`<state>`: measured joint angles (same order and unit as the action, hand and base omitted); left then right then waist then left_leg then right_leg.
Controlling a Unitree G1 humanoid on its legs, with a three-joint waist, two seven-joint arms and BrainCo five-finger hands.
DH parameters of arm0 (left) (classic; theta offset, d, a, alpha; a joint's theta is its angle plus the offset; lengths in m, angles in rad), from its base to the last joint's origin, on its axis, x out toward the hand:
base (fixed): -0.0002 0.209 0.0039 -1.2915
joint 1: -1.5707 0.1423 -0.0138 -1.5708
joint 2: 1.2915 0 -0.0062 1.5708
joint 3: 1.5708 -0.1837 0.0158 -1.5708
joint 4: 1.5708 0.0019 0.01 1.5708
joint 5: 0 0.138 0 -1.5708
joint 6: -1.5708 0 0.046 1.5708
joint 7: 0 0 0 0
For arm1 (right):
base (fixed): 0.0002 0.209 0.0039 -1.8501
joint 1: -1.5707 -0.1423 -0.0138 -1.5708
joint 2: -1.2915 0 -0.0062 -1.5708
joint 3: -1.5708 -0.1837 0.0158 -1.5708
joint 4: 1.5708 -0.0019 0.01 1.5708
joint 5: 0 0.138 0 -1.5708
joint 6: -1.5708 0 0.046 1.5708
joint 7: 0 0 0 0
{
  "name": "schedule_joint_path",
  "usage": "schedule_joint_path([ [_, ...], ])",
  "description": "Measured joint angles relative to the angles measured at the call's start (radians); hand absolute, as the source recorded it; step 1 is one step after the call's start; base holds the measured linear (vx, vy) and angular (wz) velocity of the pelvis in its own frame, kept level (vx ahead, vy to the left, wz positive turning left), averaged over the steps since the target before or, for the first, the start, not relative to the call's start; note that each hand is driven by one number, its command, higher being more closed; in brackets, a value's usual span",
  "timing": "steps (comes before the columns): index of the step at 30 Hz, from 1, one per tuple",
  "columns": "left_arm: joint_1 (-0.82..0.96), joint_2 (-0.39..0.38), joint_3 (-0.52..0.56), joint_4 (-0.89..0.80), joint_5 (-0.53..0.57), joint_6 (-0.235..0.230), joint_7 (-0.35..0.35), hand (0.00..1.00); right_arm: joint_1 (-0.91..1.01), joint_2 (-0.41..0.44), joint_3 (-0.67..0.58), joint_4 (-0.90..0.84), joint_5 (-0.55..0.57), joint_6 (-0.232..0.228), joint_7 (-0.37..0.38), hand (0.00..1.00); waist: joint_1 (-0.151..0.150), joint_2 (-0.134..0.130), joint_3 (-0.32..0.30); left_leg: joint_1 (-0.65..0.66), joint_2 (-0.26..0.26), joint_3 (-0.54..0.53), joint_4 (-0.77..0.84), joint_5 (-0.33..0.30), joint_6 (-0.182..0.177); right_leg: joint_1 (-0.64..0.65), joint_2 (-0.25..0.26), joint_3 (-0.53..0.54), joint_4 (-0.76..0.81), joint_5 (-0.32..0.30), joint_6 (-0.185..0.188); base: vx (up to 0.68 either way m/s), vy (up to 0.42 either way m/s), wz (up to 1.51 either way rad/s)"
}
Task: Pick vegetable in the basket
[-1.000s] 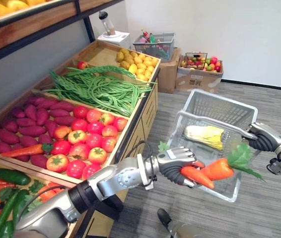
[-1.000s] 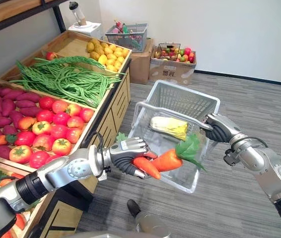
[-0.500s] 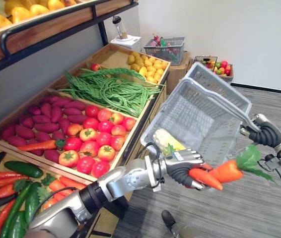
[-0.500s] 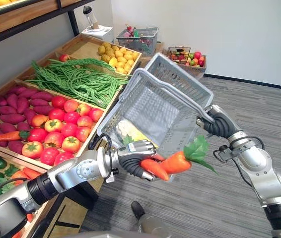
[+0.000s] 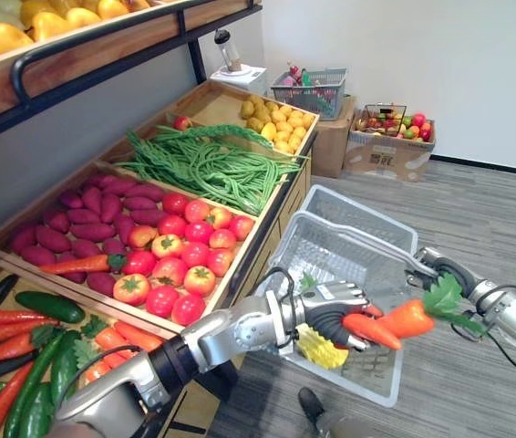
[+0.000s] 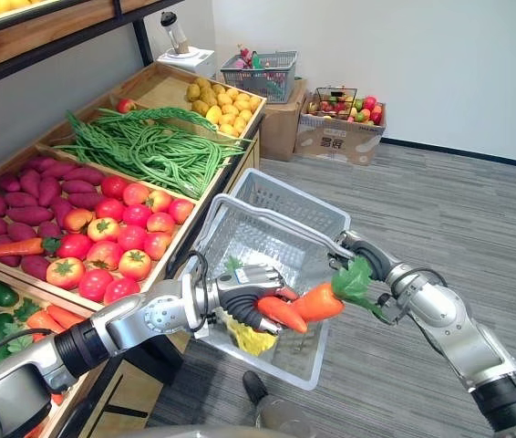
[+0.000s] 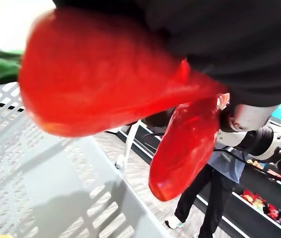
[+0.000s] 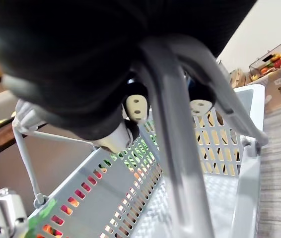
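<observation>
My left hand [image 5: 329,310] is shut on two orange carrots [image 5: 406,318], one with green leaves, and holds them over the near right part of the grey plastic basket [image 5: 358,206]. Up close in the left wrist view, both carrots [image 7: 105,74] hang above the basket wall [image 7: 31,163]. A yellow vegetable [image 5: 320,349] lies in the basket's near corner. My right hand [image 6: 373,259] is curled round the basket's handle [image 8: 180,163] at its right side and holds the basket roughly level beside the stand.
To the left stands a wooden display stand with tomatoes [image 5: 171,265], purple sweet potatoes [image 5: 76,214], long green beans [image 5: 208,164], yellow fruit [image 5: 281,123], cucumbers and carrots [image 5: 21,319]. Boxes and baskets of produce [image 5: 386,137] sit by the far wall. A person [image 7: 205,198] stands nearby.
The basket has swung down from a steep tilt to roughly level and sits lower. The yellow vegetable slid to its near corner. My left hand still grips both carrots.
</observation>
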<state>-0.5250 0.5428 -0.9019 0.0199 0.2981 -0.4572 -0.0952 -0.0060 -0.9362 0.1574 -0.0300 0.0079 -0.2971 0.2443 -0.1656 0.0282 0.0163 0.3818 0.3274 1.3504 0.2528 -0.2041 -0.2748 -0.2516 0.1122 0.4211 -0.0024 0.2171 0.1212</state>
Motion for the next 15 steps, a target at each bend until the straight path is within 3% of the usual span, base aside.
schedule_joint_path([
  [15, 0.000, -0.004, -0.056, 0.037, 0.040, 0.000, -0.012, 1.00, -0.007, -0.051, 0.164, 0.001, -0.007, 0.000, 0.067, 1.00, 0.005, -0.005, -0.028, -0.014, 0.009, -0.013, 0.015, -0.010, 0.001, 0.000, -0.006, -0.010, -0.012, 0.002, 0.000, -0.05, -0.028, 0.02],
])
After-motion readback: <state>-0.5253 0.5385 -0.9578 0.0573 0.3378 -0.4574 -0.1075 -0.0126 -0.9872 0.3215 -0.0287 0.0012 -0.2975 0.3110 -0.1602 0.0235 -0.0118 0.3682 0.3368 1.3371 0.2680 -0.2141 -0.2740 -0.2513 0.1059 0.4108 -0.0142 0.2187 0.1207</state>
